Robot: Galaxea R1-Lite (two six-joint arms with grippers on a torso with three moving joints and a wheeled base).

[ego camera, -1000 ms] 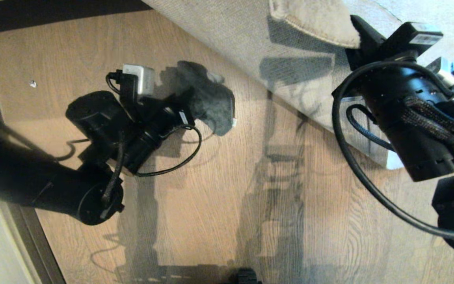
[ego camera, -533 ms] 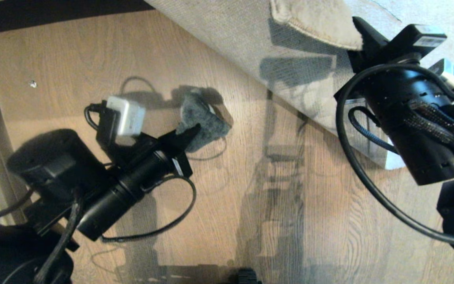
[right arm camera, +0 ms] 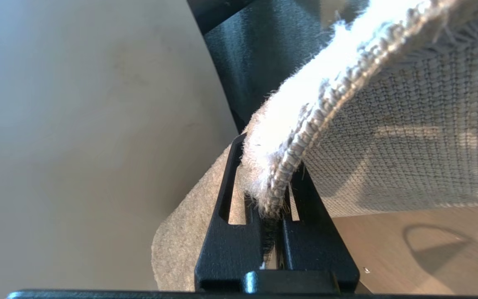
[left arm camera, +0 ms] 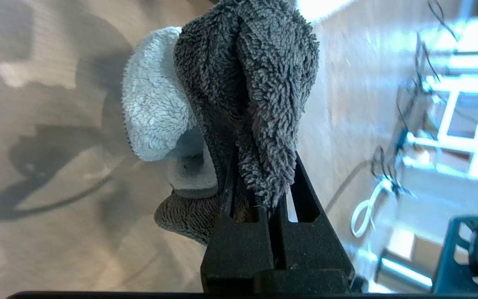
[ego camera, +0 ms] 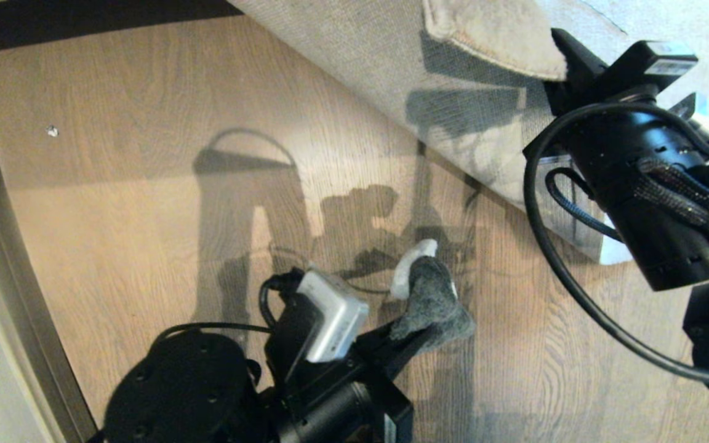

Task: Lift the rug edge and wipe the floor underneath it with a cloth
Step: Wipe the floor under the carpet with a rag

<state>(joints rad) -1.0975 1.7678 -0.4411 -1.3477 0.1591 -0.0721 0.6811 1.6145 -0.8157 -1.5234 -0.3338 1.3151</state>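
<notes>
**Rug corner raised, cloth lifted off the floor**

Both pairs of jaws are clamped on fabric. Left gripper, at the near centre of the head view, pinches the cloth — a dark grey fuzzy wad with a white part at its far-left side; the left wrist view shows the pile bunched between the two black fingers, which stand nearly together. The cloth is clear of the floor; it hangs over the brown wood-grain planks, casting a shadow beyond it. Right gripper, at the far right, grips the edge of the rug; the right wrist view shows the stitched edge wedged between its fingers. That corner is folded over — its beige woven backing faces the camera, slanting from far centre toward the near right. A small white speck lies on the planks at far left, well apart from the cloth.
</notes>
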